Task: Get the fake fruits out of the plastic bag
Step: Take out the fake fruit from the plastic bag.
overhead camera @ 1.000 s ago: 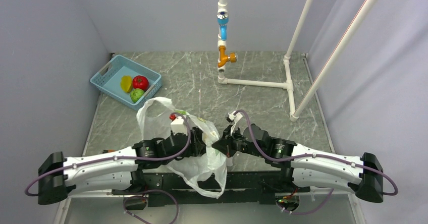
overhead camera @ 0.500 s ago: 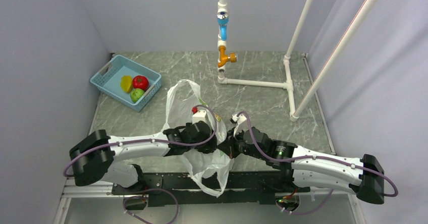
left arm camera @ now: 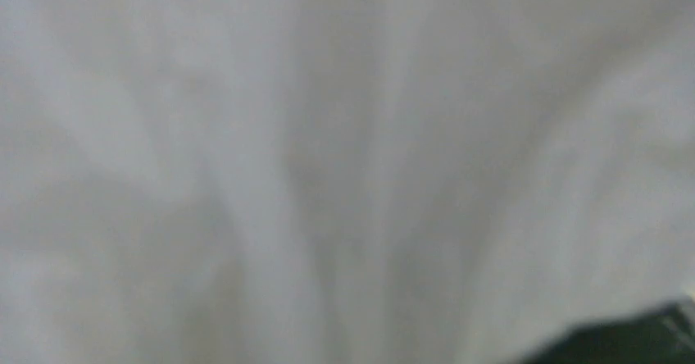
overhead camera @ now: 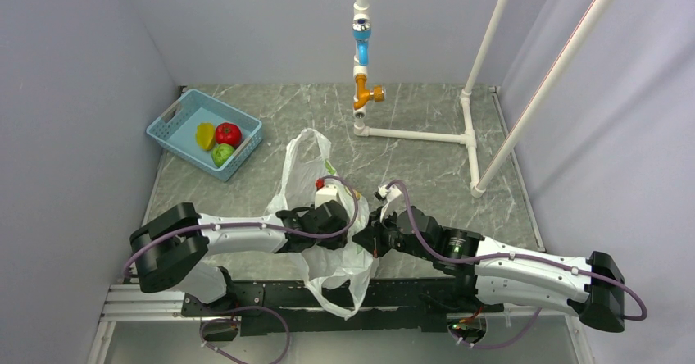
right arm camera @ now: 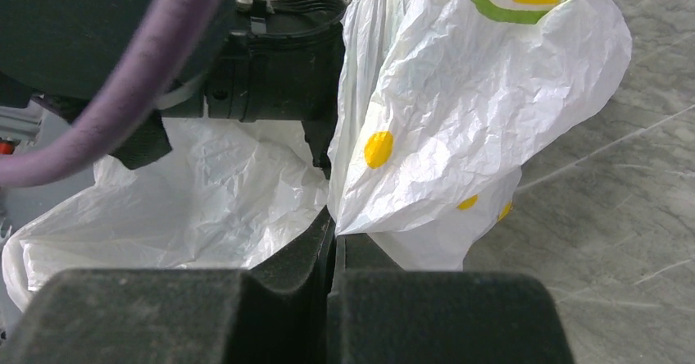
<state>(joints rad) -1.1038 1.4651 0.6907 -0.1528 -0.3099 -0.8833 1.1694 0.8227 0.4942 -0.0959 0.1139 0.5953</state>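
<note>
Desk (overhead camera: 426, 118): grey-green marbled top, pale lilac walls on three sides.
Pipe frame (overhead camera: 414, 135): one, white, at the back of the desk, with one blue and one orange fitting on its upright.
Basket (overhead camera: 176, 111): one, blue lattice, far left corner of the desk.
Fake fruits: three in sight, all in the basket and close together; a red fruit (overhead camera: 228, 134), a yellow fruit (overhead camera: 204, 135), a green fruit (overhead camera: 222, 154).
Plastic bag (overhead camera: 305, 155): one, crinkly white with yellow dots and a green line; near middle of the desk between the two arms, one loop handle standing up, lower end hanging over the near edge.
Left arm: stretched low towards the right, wrist pushed into the bag.
Left gripper (overhead camera: 338, 229): fingers buried in film, wrist view only blurred white; released or clenched, cannot tell.
Right arm: stretched low towards the left, meeting the bag from the right.
Right gripper (right arm camera: 332, 245): jaws clenched together, grasping a fold of the bag's wall.
</note>
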